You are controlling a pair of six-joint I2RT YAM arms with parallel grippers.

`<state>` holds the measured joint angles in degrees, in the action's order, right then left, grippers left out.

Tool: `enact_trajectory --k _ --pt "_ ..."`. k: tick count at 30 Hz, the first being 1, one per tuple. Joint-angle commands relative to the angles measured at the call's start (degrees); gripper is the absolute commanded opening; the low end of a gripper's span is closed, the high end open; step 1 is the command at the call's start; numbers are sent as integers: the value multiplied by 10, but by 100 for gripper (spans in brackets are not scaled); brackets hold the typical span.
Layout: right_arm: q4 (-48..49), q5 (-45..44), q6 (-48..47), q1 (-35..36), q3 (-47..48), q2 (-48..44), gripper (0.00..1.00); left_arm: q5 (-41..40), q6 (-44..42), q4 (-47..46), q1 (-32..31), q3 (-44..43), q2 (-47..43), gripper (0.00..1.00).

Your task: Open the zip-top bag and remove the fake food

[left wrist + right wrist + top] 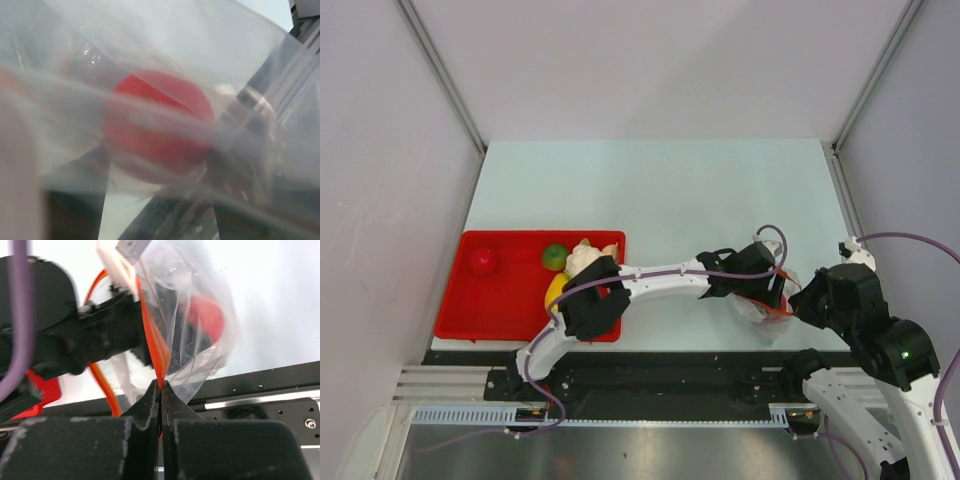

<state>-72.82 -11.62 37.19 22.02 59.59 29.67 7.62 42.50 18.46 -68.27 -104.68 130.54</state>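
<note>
The zip-top bag (757, 318) lies at the table's near right edge, its mouth open. My right gripper (798, 303) is shut on the bag's red zip strip (150, 325); its closed tips (161, 382) pinch the strip. My left gripper (760, 292) reaches inside the bag (200, 360). Through the plastic (175, 40) a red ball (157, 125) sits between its dark fingers (75, 200), which flank it on both sides; the ball also shows in the right wrist view (207, 315). Another red ball (483, 261), a green piece (554, 257), a whitish lumpy piece (585, 258) and a yellow oval (556, 290) lie in the tray.
The red flat tray (500, 310) sits at the near left, partly under my left arm's elbow (592, 300). A black rail (260, 385) runs along the table's near edge just below the bag. Grey walls close in the table on both sides.
</note>
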Motion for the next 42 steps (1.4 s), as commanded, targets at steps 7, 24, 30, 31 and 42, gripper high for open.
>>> enact_trajectory --k 7,24,30,31,42 --pt "36 1 -43 2 -9 15 0 -22 -96 145 14 -60 -108 0" --pt "108 24 -87 1 -31 54 0 123 72 144 95 -64 -185 0" --pt "139 4 -80 2 -13 53 0 67 -15 242 93 -130 -164 0" --pt "146 6 -78 1 -10 58 0 64 -30 254 83 -124 -163 0" --pt "192 -35 -98 -17 53 123 0 -14 -81 302 42 -76 -171 0"
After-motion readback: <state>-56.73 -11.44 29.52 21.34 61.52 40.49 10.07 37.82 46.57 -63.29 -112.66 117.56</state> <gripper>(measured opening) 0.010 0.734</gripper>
